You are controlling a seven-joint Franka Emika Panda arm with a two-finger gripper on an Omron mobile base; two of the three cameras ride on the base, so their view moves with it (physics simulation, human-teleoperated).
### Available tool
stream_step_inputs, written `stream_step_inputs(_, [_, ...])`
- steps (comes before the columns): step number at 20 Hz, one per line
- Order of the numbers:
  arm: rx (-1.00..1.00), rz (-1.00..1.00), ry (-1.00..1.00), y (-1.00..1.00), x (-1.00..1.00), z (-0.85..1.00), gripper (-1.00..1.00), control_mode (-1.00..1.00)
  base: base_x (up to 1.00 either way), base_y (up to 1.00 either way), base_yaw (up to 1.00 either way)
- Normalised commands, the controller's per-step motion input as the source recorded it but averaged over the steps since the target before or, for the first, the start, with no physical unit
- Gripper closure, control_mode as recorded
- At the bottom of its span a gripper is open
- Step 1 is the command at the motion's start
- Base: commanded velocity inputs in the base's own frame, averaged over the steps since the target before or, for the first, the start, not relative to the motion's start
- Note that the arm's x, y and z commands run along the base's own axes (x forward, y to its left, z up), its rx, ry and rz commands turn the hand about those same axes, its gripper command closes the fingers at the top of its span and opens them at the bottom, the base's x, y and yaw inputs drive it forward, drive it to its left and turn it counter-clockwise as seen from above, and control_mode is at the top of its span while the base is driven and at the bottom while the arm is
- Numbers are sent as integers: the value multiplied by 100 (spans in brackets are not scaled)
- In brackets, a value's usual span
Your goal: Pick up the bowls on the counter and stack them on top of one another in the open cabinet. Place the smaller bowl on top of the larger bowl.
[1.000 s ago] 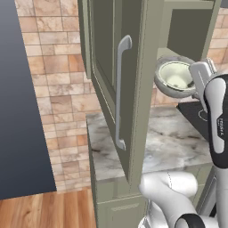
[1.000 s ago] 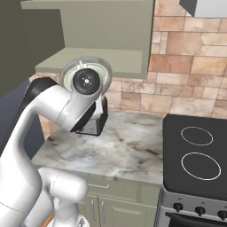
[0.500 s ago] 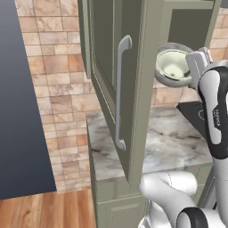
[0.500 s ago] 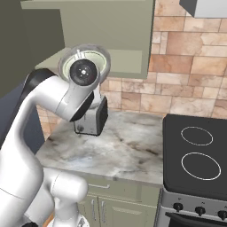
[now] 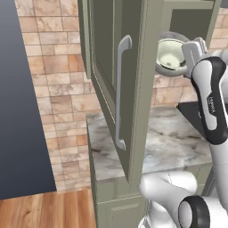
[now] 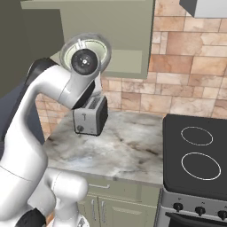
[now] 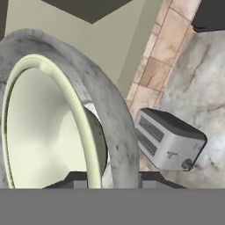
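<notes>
Up at the open cabinet, above the worktop's left end, the tool has risen over the last second, partly closed on the rim of the grey bowl, with the cream bowl nested inside it. Both are tipped on edge beside the shelf. The stack seems already made; it needs levelling and setting inside.

A silver toaster stands on the surface below the jaws, close to the tan brick backsplash; in the hand view it lies just right of the jaws. A black stovetop with two white rings sits well off to the right, knobs along its front. Wooden floor and a dark blue wall panel lie far left.
</notes>
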Motion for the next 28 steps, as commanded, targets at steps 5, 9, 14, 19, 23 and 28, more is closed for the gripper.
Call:
stream_step_inputs(5, [0, 0, -1, 2, 30, 23, 100, -100, 0, 0, 0])
stream_step_inputs(9, [0, 0, 0, 6, 30, 11, 100, -100, 0, 0, 0])
stream_step_inputs(14, [0, 2, 0, 0, 4, 0, 100, -100, 0, 0, 0])
stream_step_inputs(19, [0, 0, 5, 4, 22, 0, 100, -100, 0, 0, 0])
stream_step_inputs(23, [0, 1, 9, 11, 30, 0, 100, -100, 0, 0, 0])
stream_step_inputs(28, [1, 0, 10, 12, 33, 0, 100, -100, 0, 0, 0])
